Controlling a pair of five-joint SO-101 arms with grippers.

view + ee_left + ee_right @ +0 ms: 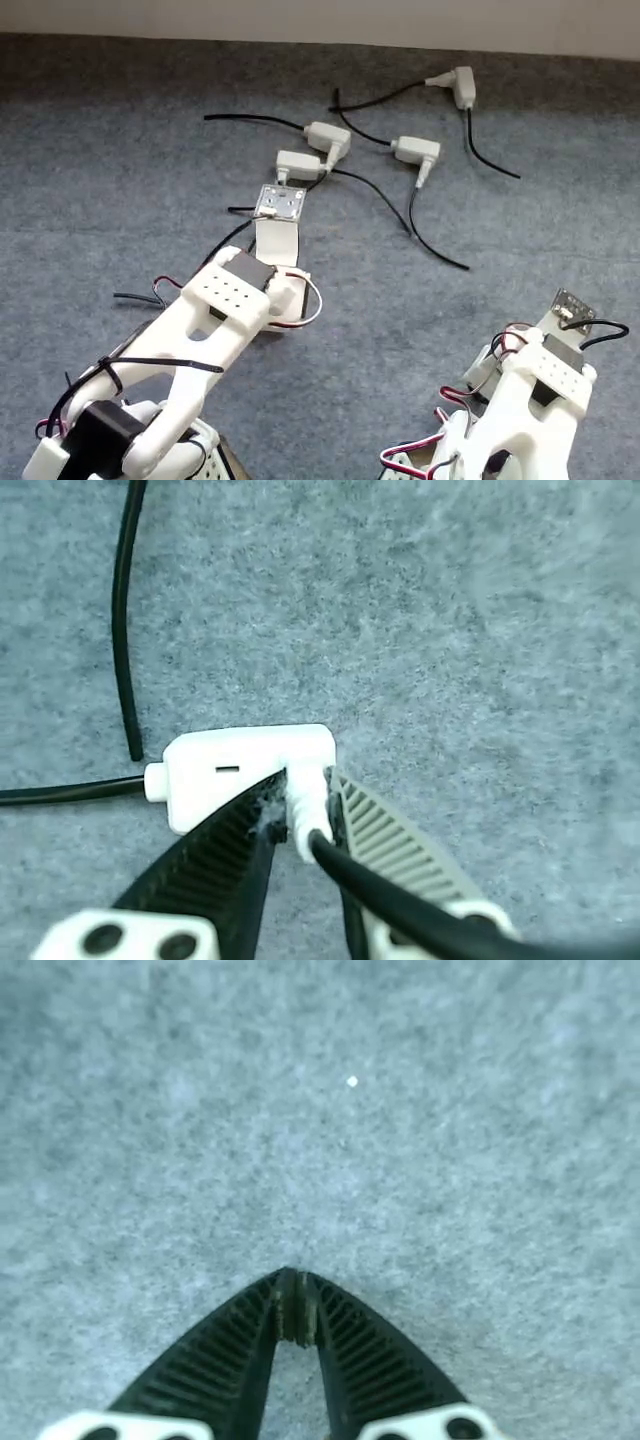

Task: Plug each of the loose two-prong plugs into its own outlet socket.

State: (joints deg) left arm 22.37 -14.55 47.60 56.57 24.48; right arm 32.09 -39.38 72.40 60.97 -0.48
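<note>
High view: the left arm (225,300) reaches up the gray mat (110,210) toward a white socket (297,163), but its tip is well in front of that socket, at another one hidden under the gripper. Just behind the socket lies a near pair (328,140) — a white block with a white piece sticking out of it, and black cords running off both ways. A second pair (415,150) lies to the right of it, and a far pair (463,85) lies close to the back edge of the mat. The right arm (540,390) sits low at the right, well apart from all the white pieces. Left wrist view: the left gripper (306,780) pinches a small white plug (308,815) between a black finger (235,840) and a gray finger (385,840). The front of the plug touches the side of the hidden socket, but I cannot tell how far in it goes. A thick plug cord (400,910) runs back from the plug between the fingers. A thin socket cord (70,791) comes out of the socket's other end, and a loose cord (123,630) ends just beside the socket. Right wrist view: the right gripper (297,1305) has its two black fingers pressed together tip to tip, low over the mat — a tiny white speck (352,1081) lies on the mat ahead of it.
</note>
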